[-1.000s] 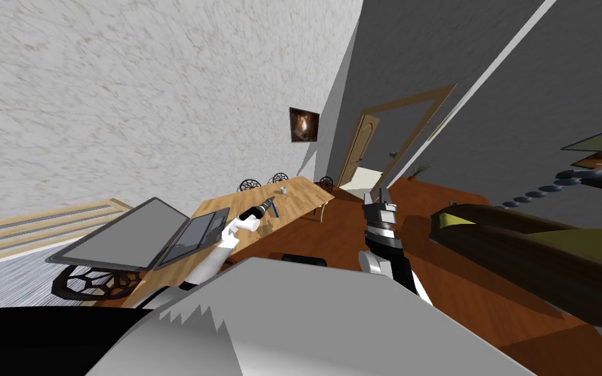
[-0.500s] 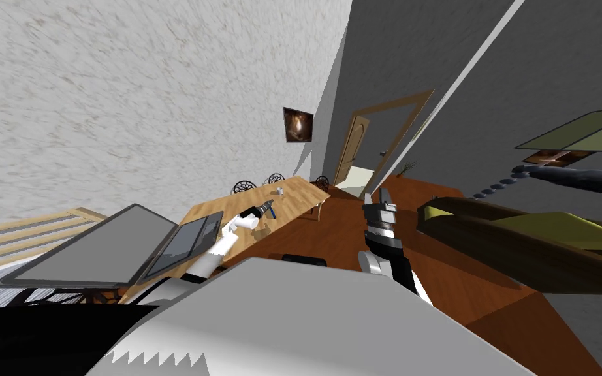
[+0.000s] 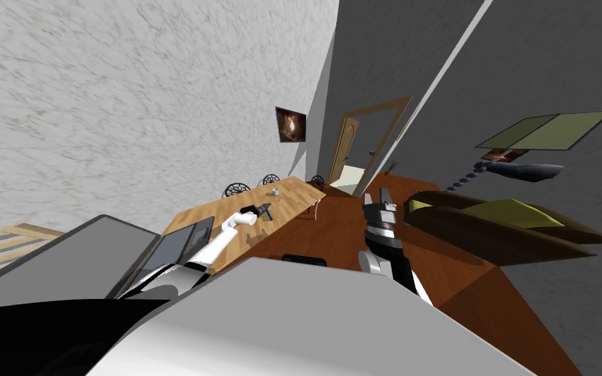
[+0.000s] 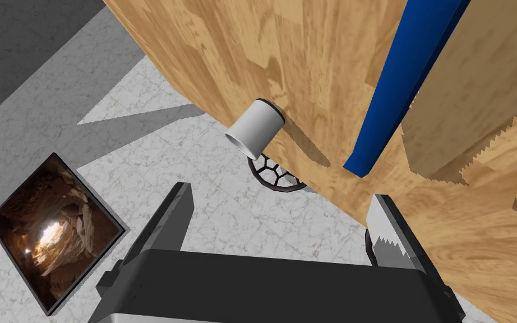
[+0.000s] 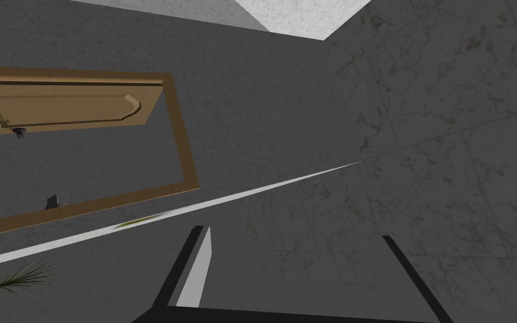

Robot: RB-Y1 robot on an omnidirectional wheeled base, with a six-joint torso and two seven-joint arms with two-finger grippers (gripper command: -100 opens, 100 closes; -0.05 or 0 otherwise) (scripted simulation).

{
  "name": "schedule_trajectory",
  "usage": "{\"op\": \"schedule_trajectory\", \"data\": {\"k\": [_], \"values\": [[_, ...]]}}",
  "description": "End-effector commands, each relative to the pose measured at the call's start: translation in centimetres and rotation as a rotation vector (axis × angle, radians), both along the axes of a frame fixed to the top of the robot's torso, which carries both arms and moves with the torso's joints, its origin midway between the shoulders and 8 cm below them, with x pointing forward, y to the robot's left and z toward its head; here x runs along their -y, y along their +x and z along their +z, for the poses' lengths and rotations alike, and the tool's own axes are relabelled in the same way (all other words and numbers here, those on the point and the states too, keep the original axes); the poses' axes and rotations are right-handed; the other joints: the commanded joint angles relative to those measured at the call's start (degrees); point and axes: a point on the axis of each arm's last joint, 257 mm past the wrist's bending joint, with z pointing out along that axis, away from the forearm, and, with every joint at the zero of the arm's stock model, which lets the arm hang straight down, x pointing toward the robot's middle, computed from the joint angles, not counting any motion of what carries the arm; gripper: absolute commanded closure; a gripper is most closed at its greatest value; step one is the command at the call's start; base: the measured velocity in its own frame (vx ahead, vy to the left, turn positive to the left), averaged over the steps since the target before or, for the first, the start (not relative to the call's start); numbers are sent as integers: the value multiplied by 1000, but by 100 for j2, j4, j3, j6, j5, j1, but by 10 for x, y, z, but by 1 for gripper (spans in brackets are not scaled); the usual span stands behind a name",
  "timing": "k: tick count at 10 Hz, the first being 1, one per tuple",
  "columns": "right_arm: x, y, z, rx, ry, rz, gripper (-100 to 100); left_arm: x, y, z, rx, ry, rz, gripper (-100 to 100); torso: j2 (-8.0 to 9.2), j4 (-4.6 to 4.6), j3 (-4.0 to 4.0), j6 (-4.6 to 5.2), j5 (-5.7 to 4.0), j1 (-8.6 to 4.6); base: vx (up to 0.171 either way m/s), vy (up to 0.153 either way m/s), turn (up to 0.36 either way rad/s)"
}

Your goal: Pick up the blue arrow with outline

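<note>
A long blue arrow (image 4: 403, 84) lies flat on the wooden table (image 4: 308, 56); in the wrist view I see it as a plain blue bar, with no outline that I can make out. My left gripper (image 4: 280, 193) hovers open just short of its near end, which sits close to one finger (image 4: 383, 218). In the head view the left arm reaches over the table (image 3: 293, 196), the left gripper (image 3: 264, 209) beside the blue arrow (image 3: 271, 213). My right gripper (image 3: 380, 194) is raised in front of my chest, and the right wrist view shows this right gripper (image 5: 295, 234) open and empty.
A white cup (image 4: 254, 134) stands on the table beyond the left gripper, the same cup (image 3: 275, 192) near the far edge. An open laptop (image 3: 182, 245) occupies the near end. Dark wire chairs (image 3: 236, 190) line the far side. A dark sofa (image 3: 502, 225) stands to the right.
My head view has turned, sliding the laptop toward the lower left. The left arm is stretched further over the table, its gripper still beside the blue arrow. The right arm has held still.
</note>
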Motion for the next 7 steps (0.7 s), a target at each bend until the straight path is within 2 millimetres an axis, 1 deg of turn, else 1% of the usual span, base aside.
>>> {"op": "schedule_trajectory", "data": {"k": [1, 2, 3, 4, 5, 6, 7], "values": [[0, 0, 0, 0, 0, 0, 0, -12, -7, -15, -59, 12, 15, -100, 0, 0, 0, 0, 0, 0, 4, 16, -98], [0, 0, 0, 0, 0, 0, 0, -23, -7, -20, -102, 26, 18, -100, 0, -1, 0, -4, 1, 0, 9, 14, -185], [0, 0, 0, 0, 0, 0, 0, -29, -14, -29, -131, 27, 32, -100, -2, -1, -1, 0, 0, 0, 11, 15, -107], [0, 0, 0, 0, 0, 0, 0, -34, -14, -29, -171, 37, 26, -100, -2, -1, -1, -5, 0, -1, 16, 12, -186], [0, 0, 0, 0, 0, 0, 0, -44, -22, -41, -199, 38, 48, -100, -5, -1, -3, 0, 0, -2, 13, 17, -83], [0, 0, 0, 0, 0, 0, 0, -45, -23, -42, -202, 38, 50, -100, -3, -1, -2, -6, 0, 0, 4, 9, 31], [0, 0, 0, 0, 0, 0, 0, -55, -28, -47, -254, 46, 56, -100, 0, -1, -1, -7, 0, -2, 13, 10, -158]]}}
